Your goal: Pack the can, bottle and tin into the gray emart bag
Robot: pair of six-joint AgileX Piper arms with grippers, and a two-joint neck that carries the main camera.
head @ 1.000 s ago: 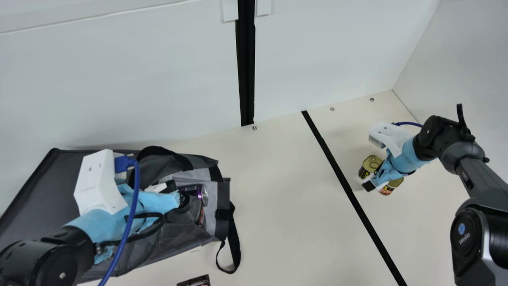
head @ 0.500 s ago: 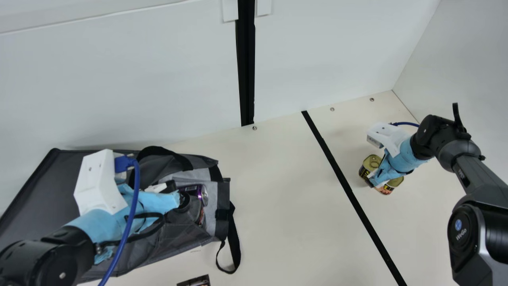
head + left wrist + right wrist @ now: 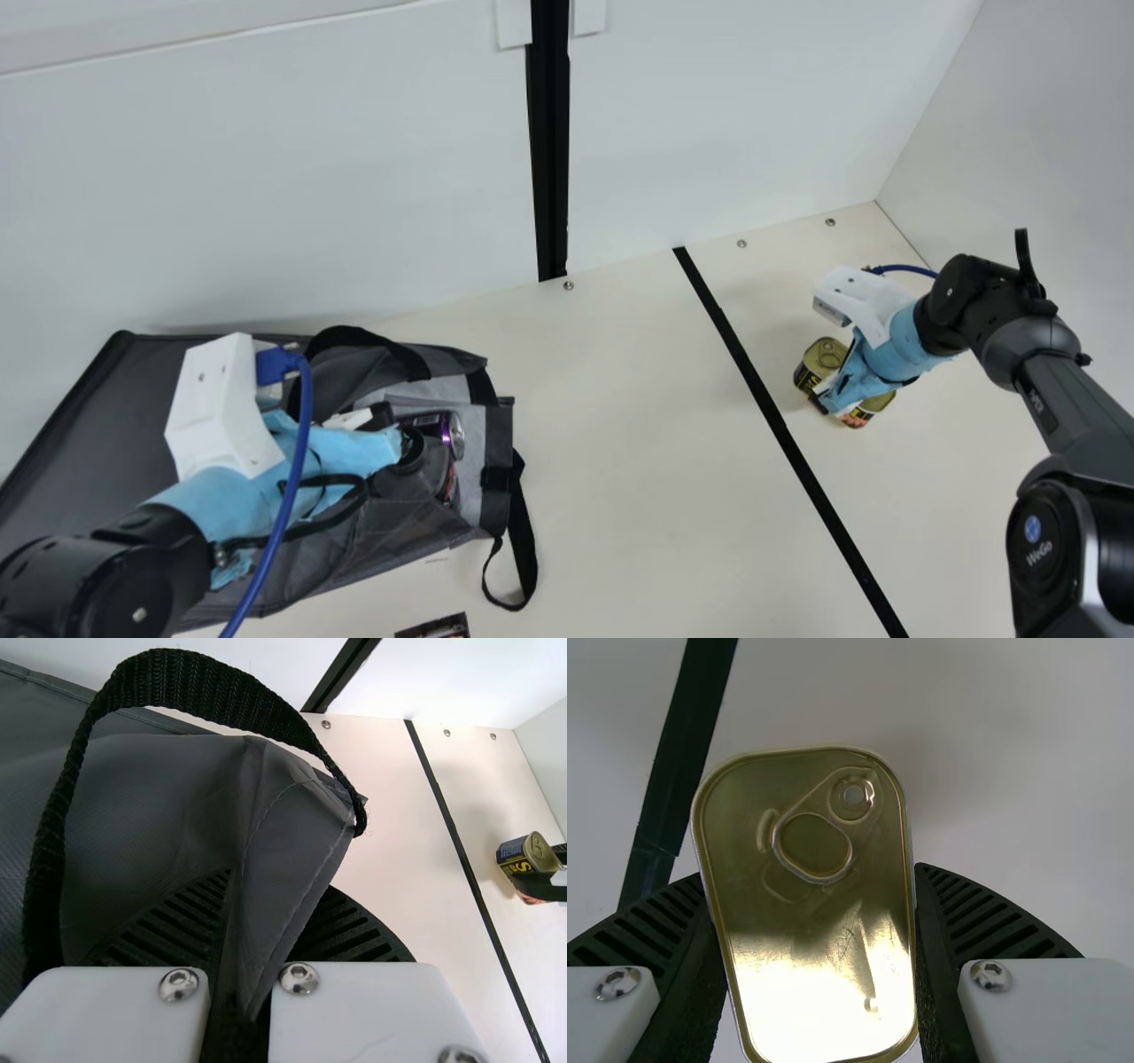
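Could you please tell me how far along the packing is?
The purple can and dark bottle already look packed in the gray bag, whose edge the left gripper pinches. In hand is the tin, between the right gripper's fingers, beyond the black strip. Bringing it into the bag is left.

Looking like a robotics lab, showing jointed robot arms [image 3: 1054, 372], plain white wall panels [image 3: 266, 195], bolts [image 3: 569, 285] in a cream tabletop [image 3: 620, 461] and a straight black stripe [image 3: 775, 421].

Glossy gold metal tin [image 3: 824, 930].
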